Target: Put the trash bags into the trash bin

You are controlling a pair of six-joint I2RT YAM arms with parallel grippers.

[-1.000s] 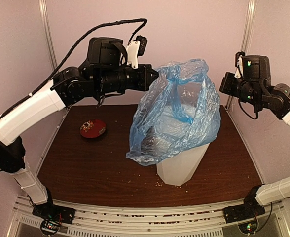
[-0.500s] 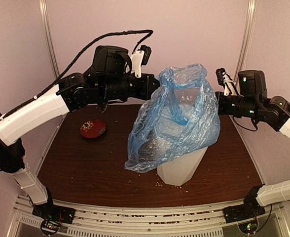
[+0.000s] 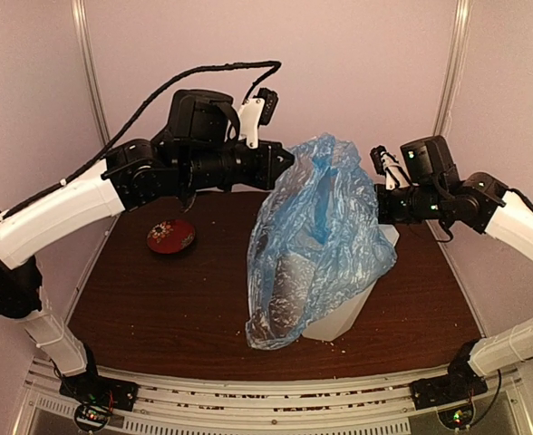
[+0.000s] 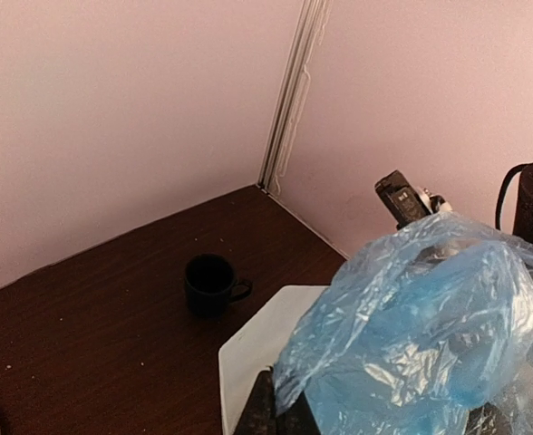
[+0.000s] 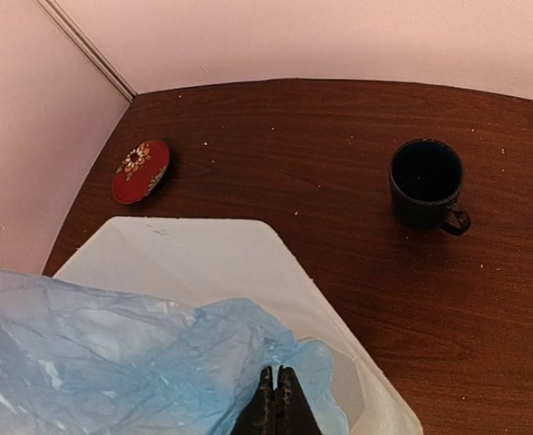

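The light-blue trash bag (image 3: 314,245) hangs between my two grippers, above and in front of the white trash bin (image 3: 350,310). Its lower end sags down past the bin's front-left side, near the table. The bag hides most of the bin in the top view. My left gripper (image 3: 285,167) is shut on the bag's upper left edge, and in the left wrist view the trash bag (image 4: 430,344) bulges over the bin rim (image 4: 248,349). My right gripper (image 3: 375,205) is shut on the upper right edge. Its fingertips (image 5: 277,385) pinch the film (image 5: 140,362) above the open bin (image 5: 212,254).
A dark blue mug (image 5: 425,186) stands on the brown table behind the bin, also seen as the mug (image 4: 210,284) from the left wrist. A small red dish (image 3: 170,236) lies at the left. Pink walls close in the table on three sides. Crumbs dot the tabletop.
My right gripper has moved left and down toward the left one, narrowing the bag's mouth. The bag has folded narrower and sags lower in front of the bin. The left gripper barely moved.
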